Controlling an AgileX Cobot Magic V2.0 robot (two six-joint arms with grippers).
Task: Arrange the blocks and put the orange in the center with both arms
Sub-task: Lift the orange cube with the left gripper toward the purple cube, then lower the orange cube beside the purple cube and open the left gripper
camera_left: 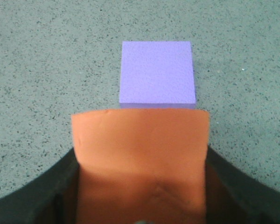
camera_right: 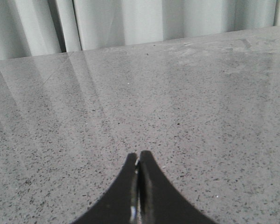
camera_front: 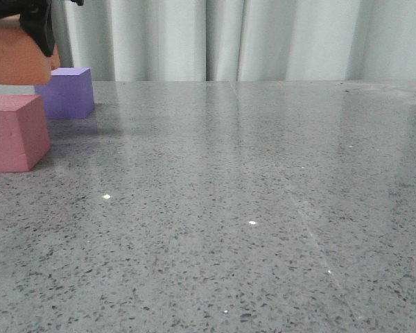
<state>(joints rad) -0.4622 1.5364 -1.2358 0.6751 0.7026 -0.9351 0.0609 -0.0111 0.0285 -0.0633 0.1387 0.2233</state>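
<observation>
At the front view's top left, my left gripper [camera_front: 28, 31] is shut on the orange cube [camera_front: 17, 59] and holds it in the air. The left wrist view shows that orange cube [camera_left: 140, 158] clamped between the black fingers [camera_left: 42, 186], with the purple cube [camera_left: 157, 72] on the table just beyond it. The purple cube [camera_front: 69, 92] sits at the far left. The pinkish-red cube [camera_front: 14, 132] rests nearer, below the held cube. My right gripper [camera_right: 138, 156] is shut on nothing, over bare table, and does not show in the front view.
The grey speckled table [camera_front: 249, 208] stretches to the right of the cubes. A pale curtain [camera_front: 263, 38] hangs behind its far edge.
</observation>
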